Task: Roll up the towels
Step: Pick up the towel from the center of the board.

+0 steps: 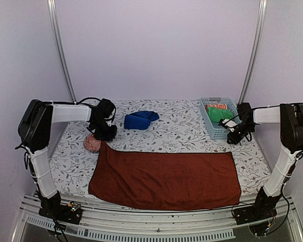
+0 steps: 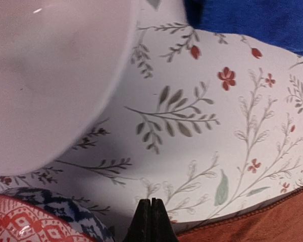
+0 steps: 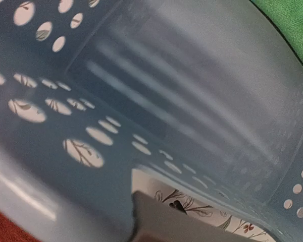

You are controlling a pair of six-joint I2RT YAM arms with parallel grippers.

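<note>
Red towel [image 1: 166,176] lies flat, left of the basket [image 1: 217,134] and nearer you. Blue towel [image 1: 140,120] sits bunched, well left of the basket. Both look soft, light and limp, so pinch a short-edge corner. Left tool [image 2: 150,222] is closed and empty. Right tool [image 1: 234,136] is beside the basket; you can't tell its state.

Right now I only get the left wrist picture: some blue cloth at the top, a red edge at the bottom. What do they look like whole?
Observer: The red towel lies spread flat across the near half of the table, not yet rolled.
Operator: And the blue?
Observer: The blue towel sits bunched in a heap farther back, apart from the red one.
Operator: Anything else?
Observer: A pale blue basket at the far right holds a green cloth and an orange cloth.
</note>
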